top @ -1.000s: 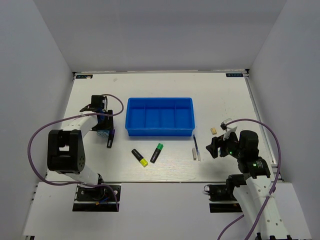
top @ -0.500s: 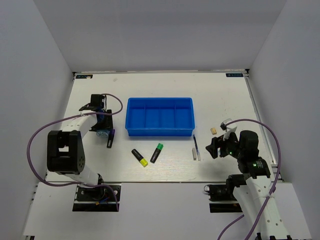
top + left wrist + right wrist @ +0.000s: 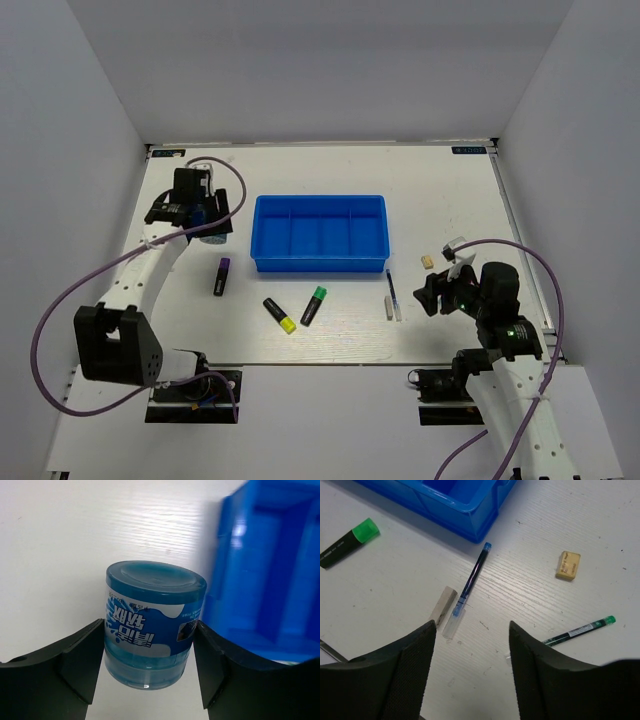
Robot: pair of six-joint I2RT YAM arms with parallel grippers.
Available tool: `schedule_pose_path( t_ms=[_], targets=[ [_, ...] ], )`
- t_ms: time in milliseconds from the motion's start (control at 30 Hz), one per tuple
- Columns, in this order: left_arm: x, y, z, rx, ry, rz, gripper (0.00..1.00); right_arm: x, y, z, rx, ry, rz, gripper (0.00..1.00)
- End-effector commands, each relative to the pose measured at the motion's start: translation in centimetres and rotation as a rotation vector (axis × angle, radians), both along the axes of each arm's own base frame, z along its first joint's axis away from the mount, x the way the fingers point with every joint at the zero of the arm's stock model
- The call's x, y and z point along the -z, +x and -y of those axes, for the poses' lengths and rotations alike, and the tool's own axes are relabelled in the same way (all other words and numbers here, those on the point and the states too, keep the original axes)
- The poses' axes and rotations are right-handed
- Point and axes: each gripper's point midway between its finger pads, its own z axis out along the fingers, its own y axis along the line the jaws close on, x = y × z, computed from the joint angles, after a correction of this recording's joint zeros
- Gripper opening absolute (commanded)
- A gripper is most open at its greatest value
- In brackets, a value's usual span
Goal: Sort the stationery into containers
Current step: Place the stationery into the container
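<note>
Grips the small blue-white bottle (image 3: pixel 150 625) in the left gripper (image 3: pixel 150 652), one of the black fingers (image 3: pixel 75 662) pressed to each side of the label, jaws spread just the bottle's width. Holds it at 9 o'clock of the bright blue tray (image 3: pixel 320 266), near the tray's end wall but apart from it; the bottle's base is clear of the table (image 3: pixel 330 170). Holds the right gripper (image 3: pixel 428 293) wide open with nothing between its fingers, above the table at 4 o'clock of the tray. Has the other stationery lying flat on the table, outside the tray. Places the purple-capped highlighter (image 3: pixel 221 277) at 8 o'clock of the tray, and the yellow-capped highlighter (image 3: pixel 279 315) and green-capped highlighter (image 3: pixel 314 305) side by side, apart, at 6 to 7 o'clock. Sets the thin dark pen (image 3: pixel 472 582) at 5 o'clock of the tray's corner, blue end toward the tray wall, with the short white stick (image 3: pixel 443 605) just beside it at the pen's 8 o'clock. Puts the beige eraser (image 3: pixel 568 565) at 2 o'clock of the pen, well apart from it, and a thin green-tipped pen (image 3: pixel 580 628) at 5 o'clock of the eraser, by the right finger
</note>
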Motion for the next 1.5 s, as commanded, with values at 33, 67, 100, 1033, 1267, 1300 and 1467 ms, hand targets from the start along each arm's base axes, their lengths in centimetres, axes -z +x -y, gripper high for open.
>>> schedule_pose_path(
  t_ms=[33, 67, 100, 1033, 1267, 1300, 1467],
  targets=[
    [-5.7, 0.9, 4.9, 0.088, -0.126, 0.156, 0.01, -1.9, 0.2, -0.3, -0.006, 0.018, 0.043, 0.49],
    [-6.3, 1.0, 6.1, 0.115, -0.138, 0.167, 0.01, -1.8, 0.2, -0.2, -0.002, 0.016, 0.037, 0.43],
    [-6.4, 0.9, 7.5, 0.135, -0.155, 0.170, 0.01, -1.8, 0.3, -0.1, 0.001, 0.016, 0.040, 0.37],
    [-0.2, 4.8, 14.2, 0.147, 0.152, 0.086, 0.52, -1.9, 0.3, 0.0, 0.010, 0.009, 0.048, 0.08],
    [-0.8, 4.9, 14.9, 0.161, 0.148, 0.091, 0.70, -1.9, 0.4, 0.0, 0.010, 0.006, 0.053, 0.15],
    [-0.8, 4.8, 15.0, 0.163, 0.147, 0.088, 0.71, -1.9, 0.4, 0.0, 0.012, 0.009, 0.051, 0.15],
    [-1.6, 4.9, 15.1, 0.170, 0.141, 0.100, 0.77, -1.8, 0.4, 0.0, 0.011, 0.004, 0.048, 0.16]
  ],
)
